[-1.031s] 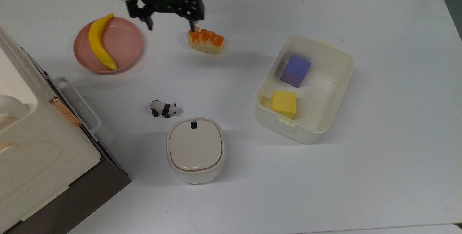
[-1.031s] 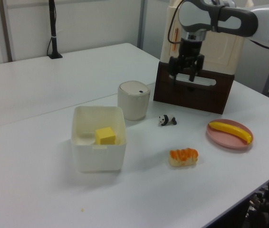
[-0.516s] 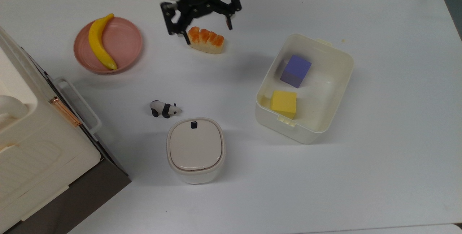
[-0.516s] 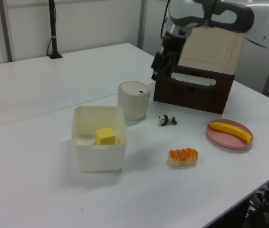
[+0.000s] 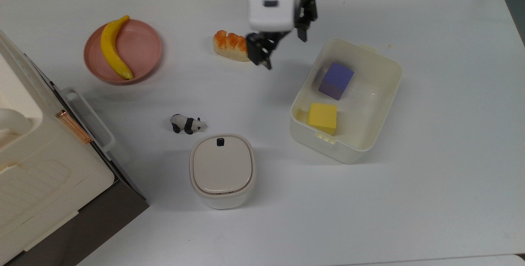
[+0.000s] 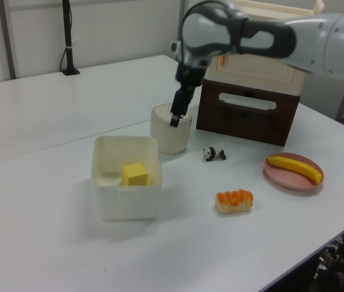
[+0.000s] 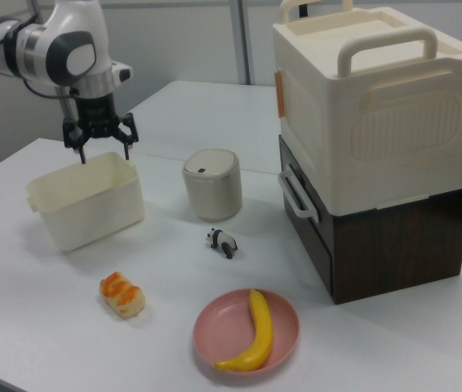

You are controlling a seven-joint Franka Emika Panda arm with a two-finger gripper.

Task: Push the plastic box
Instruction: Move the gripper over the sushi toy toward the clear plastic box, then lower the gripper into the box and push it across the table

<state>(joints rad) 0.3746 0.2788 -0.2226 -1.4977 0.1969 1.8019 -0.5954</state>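
Top view: the box [image 5: 371,134] sits open on the table [image 5: 430,200], toward the top view's right edge, turned slightly askew to the table's edges. Inside it lie a purple cube [image 5: 336,80] and a yellow cube [image 5: 323,118], apart from each other, the yellow one against the wall with the clip tab. The gripper [image 5: 283,48] hangs above the table just off the box's corner nearest the top view's upper left, its fingers spread and holding nothing; no contact with the box is visible. A sushi piece [image 5: 229,45] lies just beside the gripper on the top view's left. Farther that way a pink plate [image 5: 143,48] carries a banana [image 5: 112,48]. Near the table's middle stand a toy panda [image 5: 187,124] and, just below it, a lidded canister [image 5: 222,170]. A cream case [image 5: 37,175] on a dark base fills the top view's lower left corner.
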